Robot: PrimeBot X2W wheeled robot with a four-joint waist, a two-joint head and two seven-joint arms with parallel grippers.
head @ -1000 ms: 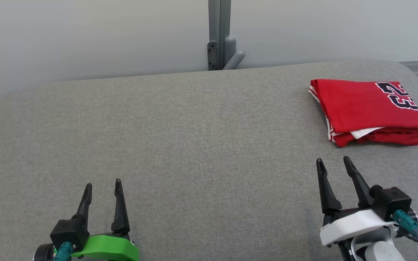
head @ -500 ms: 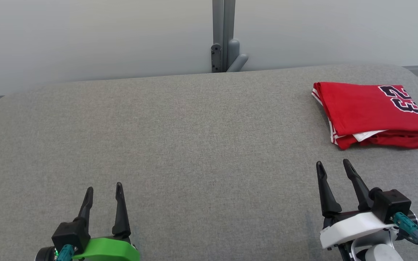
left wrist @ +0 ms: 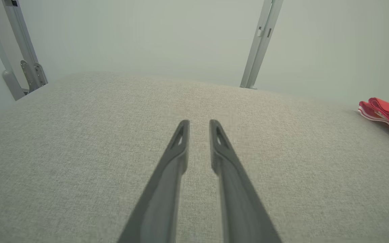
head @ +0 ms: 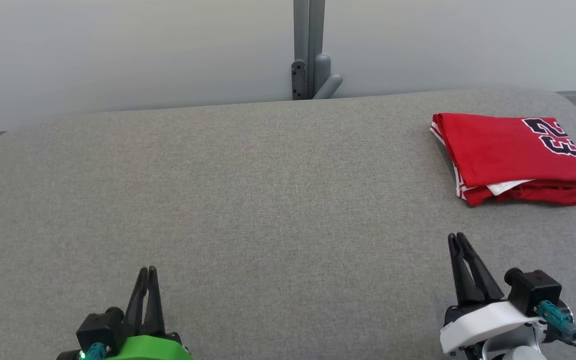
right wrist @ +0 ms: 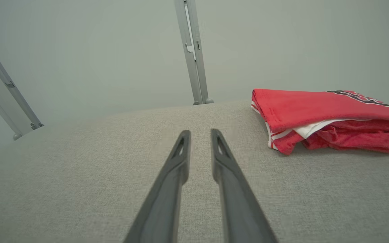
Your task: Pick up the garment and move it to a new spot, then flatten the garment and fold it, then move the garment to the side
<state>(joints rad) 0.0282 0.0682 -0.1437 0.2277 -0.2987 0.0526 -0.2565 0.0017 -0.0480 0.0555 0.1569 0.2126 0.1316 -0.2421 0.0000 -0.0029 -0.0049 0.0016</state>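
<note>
Two grippers show at the near side of the grey padded surface (head: pixel 268 190). At the left, the left gripper (head: pixel 147 270), on a green base, has its jaws drawn close, with only a narrow slit between them and nothing inside. Behind the middle of the surface stands a grey metal post (head: pixel 308 45). At the right, the right gripper (head: pixel 456 236), on a white base, has the same narrow slit and is also empty. The folded red garment (head: pixel 508 150) lies at the far right of the surface, beyond this gripper and apart from it.
</note>
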